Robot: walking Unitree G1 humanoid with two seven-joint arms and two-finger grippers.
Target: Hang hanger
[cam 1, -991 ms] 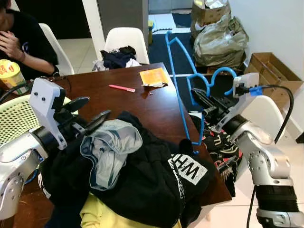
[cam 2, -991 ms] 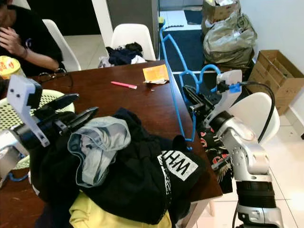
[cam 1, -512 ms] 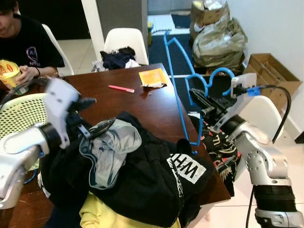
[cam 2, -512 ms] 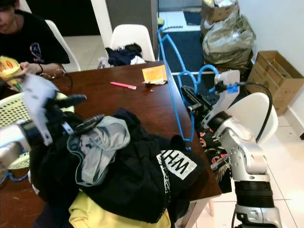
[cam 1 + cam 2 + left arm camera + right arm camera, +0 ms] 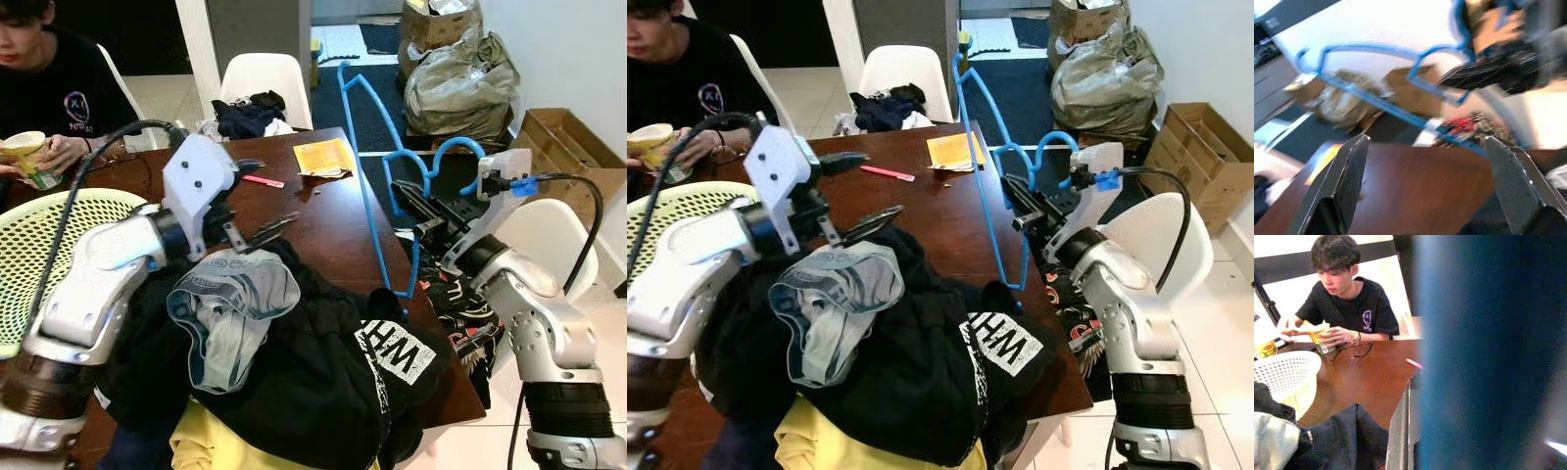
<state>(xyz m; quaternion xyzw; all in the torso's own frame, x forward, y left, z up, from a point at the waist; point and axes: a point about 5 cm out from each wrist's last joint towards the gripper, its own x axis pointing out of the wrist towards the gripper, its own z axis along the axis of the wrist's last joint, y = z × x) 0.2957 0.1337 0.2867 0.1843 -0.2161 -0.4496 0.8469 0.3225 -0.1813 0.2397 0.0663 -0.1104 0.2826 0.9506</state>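
Note:
A blue plastic hanger (image 5: 460,142) stands upright off the right edge of the brown table (image 5: 328,230). My right gripper (image 5: 409,204) is shut on it just under the hook, and it appears as a blue blur (image 5: 1474,352) in the right wrist view. My left gripper (image 5: 266,196) is open over the table's middle, above the rim of a heap of clothes (image 5: 294,362). Its fingers (image 5: 1342,181) point toward the hanger (image 5: 1361,47), well apart from it, with nothing between them.
A person (image 5: 54,73) sits at the far left corner holding a cup. A white mesh basket (image 5: 39,245) stands at my left. A pink pen (image 5: 260,181) and an orange packet (image 5: 323,157) lie on the table. White chairs, a cardboard box (image 5: 563,147) and bags (image 5: 460,78) stand around.
My left arm has swung up from the clothes heap and to the right, so its open gripper now faces the hanger. The right gripper has kept the hanger almost still.

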